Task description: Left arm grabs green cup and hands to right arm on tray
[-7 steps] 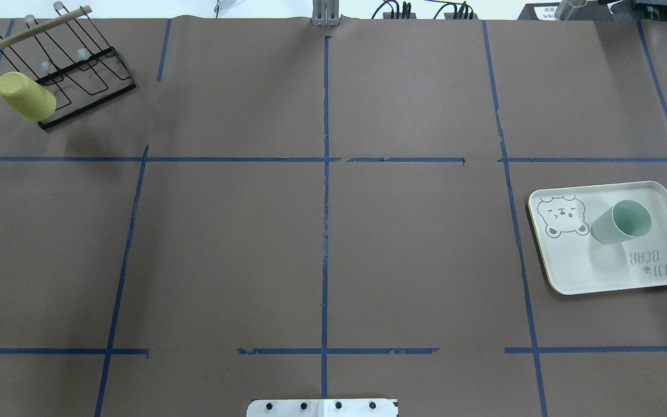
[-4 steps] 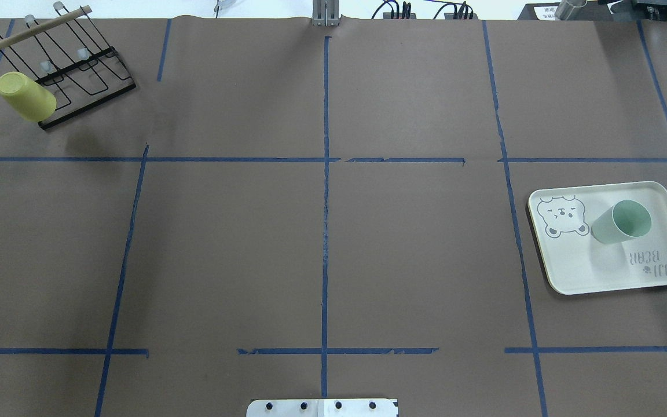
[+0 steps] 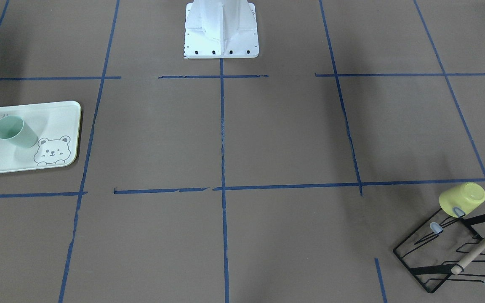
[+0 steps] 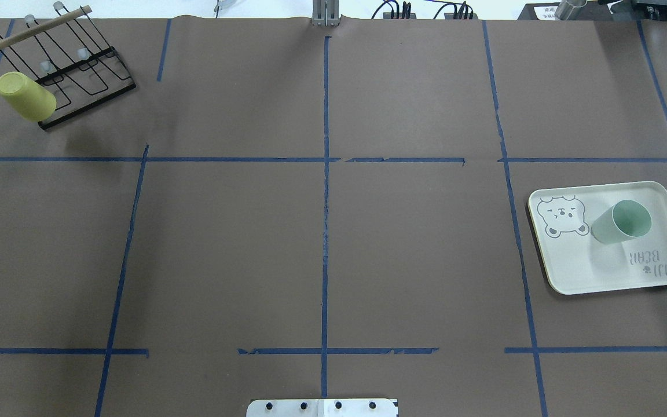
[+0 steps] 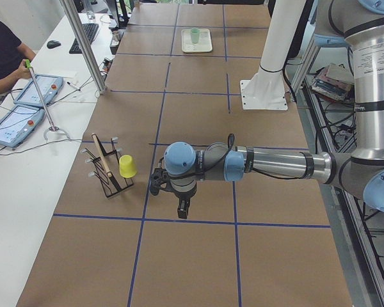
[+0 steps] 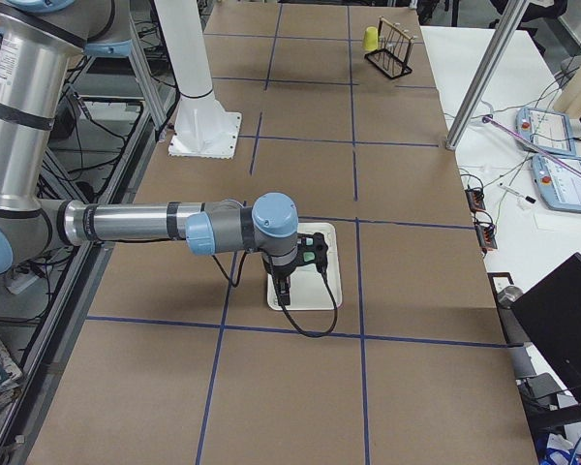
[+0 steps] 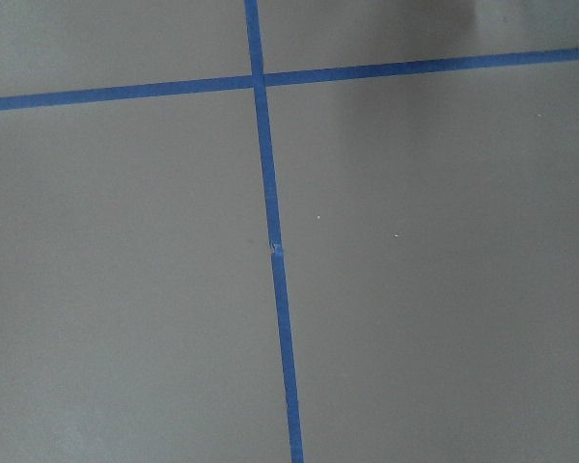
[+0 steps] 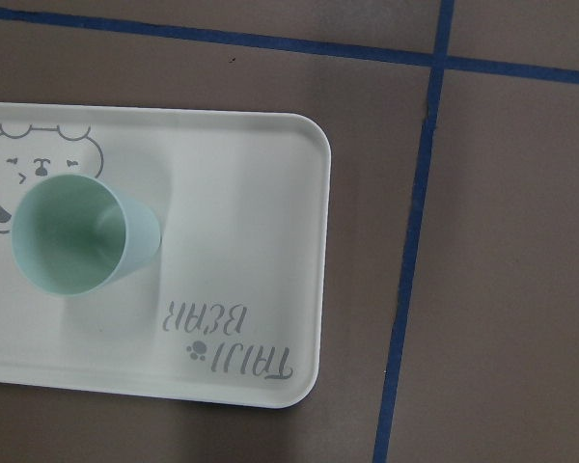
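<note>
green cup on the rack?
No, the green cup stands upright on the tray; the rack holds only the yellow cup.

we find no change between the earlier overhead pictures and the overhead view now. nothing on the table (image 4: 333,243) has shifted, tipped, come or gone, from the upper left corner of the frame to the right edge, and no arm has entered the frame. the left arm (image 5: 275,165) and the right arm (image 6: 136,223) show only in the side views, and we have no earlier picture from those sides, so we cannot tell whether either has moved. the same goes for both wrist views: we have nothing earlier to hold them against.
</note>
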You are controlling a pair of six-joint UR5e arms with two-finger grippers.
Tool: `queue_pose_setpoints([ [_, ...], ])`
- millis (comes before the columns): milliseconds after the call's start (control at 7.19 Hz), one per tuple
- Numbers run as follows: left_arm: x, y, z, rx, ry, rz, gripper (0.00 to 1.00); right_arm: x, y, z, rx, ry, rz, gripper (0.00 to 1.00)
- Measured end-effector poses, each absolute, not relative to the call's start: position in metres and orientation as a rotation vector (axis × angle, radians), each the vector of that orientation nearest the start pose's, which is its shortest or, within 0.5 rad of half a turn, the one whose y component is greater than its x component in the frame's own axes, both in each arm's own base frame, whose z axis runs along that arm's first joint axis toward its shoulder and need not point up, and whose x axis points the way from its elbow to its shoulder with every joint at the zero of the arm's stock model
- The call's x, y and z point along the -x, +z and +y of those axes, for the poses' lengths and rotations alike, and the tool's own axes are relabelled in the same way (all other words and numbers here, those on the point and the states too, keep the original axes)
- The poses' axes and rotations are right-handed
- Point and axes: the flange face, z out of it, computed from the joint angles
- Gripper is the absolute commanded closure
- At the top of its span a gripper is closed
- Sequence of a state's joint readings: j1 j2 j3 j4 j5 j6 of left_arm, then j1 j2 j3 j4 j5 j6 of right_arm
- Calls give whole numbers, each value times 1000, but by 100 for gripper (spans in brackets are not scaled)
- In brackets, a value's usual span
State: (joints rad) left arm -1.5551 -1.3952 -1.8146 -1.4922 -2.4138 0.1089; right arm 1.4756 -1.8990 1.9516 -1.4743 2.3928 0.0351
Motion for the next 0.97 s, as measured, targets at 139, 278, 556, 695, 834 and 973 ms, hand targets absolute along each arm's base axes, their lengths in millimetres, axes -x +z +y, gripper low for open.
queue_pose_setpoints([
  [139,53,623,-419,-33,124,844,0,-26,597,-367,-87,-117,-828,0],
  [278,53,623,-419,-26,118,845,0,-26,597,-367,-86,-116,-829,0],
  [556,53,623,-419,-5,80,846,0,-26,596,-367,-86,-115,-830,0],
  [695,56,625,-419,2,64,843,0,-26,595,-367,-88,-115,-830,0],
  [834,61,627,-418,6,47,838,0,-26,594,-367,-91,-116,-830,0],
  [973,64,630,-417,16,33,836,0,-26,594,-367,-92,-116,-830,0],
])
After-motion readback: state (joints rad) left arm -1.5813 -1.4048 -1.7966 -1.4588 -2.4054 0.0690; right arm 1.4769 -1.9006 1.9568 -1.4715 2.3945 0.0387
